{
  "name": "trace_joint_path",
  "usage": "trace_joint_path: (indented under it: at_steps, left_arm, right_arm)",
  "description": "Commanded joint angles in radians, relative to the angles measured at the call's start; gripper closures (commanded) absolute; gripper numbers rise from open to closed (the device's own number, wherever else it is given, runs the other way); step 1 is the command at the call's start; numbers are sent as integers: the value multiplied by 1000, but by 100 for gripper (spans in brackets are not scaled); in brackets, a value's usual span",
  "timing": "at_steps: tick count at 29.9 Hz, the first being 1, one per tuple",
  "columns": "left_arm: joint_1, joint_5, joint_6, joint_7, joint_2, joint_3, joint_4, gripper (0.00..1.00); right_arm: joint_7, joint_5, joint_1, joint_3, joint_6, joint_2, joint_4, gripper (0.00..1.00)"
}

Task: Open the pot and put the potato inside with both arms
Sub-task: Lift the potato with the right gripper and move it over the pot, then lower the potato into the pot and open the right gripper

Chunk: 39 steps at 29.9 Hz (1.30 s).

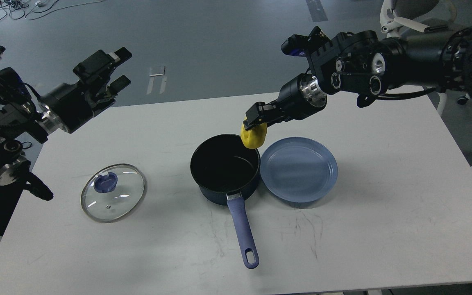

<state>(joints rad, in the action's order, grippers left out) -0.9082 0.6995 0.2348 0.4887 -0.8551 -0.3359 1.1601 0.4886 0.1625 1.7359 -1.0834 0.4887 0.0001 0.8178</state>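
A dark blue pot (224,169) with a long blue handle stands open in the middle of the white table. Its glass lid (113,192) with a blue knob lies flat on the table to the left. My right gripper (254,122) is shut on a yellow potato (254,136) and holds it in the air over the pot's far right rim. My left gripper (118,67) is open and empty, raised above the table's far left corner, well away from the lid.
An empty blue plate (299,169) sits right next to the pot on its right. The table's edges run along the front and right. A white chair base shows at the far right.
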Motion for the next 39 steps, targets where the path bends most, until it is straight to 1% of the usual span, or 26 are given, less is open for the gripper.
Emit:
trace_joint_path:
  at_steps: [1,13,16,18,19,20,21,22,23,24,26,33,35,37,39]
  left_arm:
    - [0,0,0,0,-1,0,1,2]
    - [2,0,0,0,7,0,1,2]
    - [2,0,0,0,7,0,1,2]
    - [2,0,0,0,5,0,1,2]
    - [2,0,0,0,5,0,1,2]
    - [2,0,1,0,4,0,1,2]
    - [2,0,1,0,4,0,1,2]
    - [2,0,0,0,4,0,1,2]
    - [2,0,0,0,4,0,1,2]
    - [2,0,0,0,4,0,1,2]
    - [2,0,0,0,4,0,1,2]
    - [2,0,0,0,4,0,1,2]
    - [2,0,0,0,2,0,1,2]
    - [2,0,0,0,-1,0,1,2]
    - [2,0,0,0,-2,0,1,2]
  right_arm:
    - [0,-6,-30,5,0,0,0,70]
    - [0,-8,-79,80,-24,0,-3,67]
    - [0,-8,-90,88,-25,0,-3,63]
    - [0,-8,-98,88,-33,0,-11,59]
    - [0,-8,-108,91,-50,0,-16,55]
    - [0,-8,-120,92,-76,0,-17,45]
    - [0,-8,-121,92,-76,0,-17,45]
    - [0,-9,-130,92,-93,0,-17,38]
    - [0,-9,-137,92,-101,0,-17,33]
    - [0,-9,-139,92,-104,0,-17,31]
    - [0,-9,-144,97,-105,0,-19,20]
    - [0,-9,-142,125,-104,0,-19,12]
    - [0,-9,-142,138,-104,0,-19,12]
    - [0,-9,-141,168,-104,0,-19,8]
    - [0,-11,-141,184,-105,0,-20,8]
